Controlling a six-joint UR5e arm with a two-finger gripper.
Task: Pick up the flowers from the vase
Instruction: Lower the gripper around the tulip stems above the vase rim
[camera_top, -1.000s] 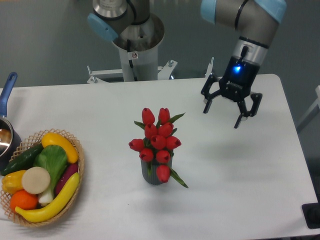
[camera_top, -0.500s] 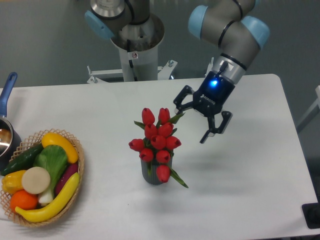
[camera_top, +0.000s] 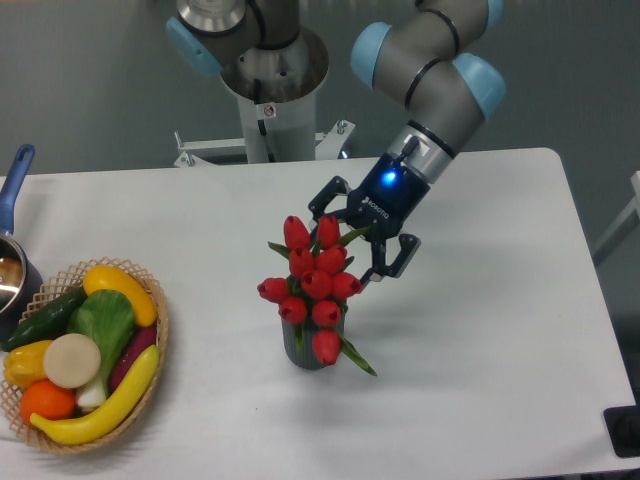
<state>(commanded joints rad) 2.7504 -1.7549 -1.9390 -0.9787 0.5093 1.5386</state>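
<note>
- Flowers stand upright in the vase, mid-table, so the buds are reachable from above
- Gripper tilts in beside the top buds, fingers spread wide, likely to straddle the bunch; nothing gripped yet

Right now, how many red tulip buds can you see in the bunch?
10 show in the flowers: two on top, two below them, three across the middle, two lower, one drooping over the vase rim. Others may hide behind; the gripper reaches the upper right.
</note>
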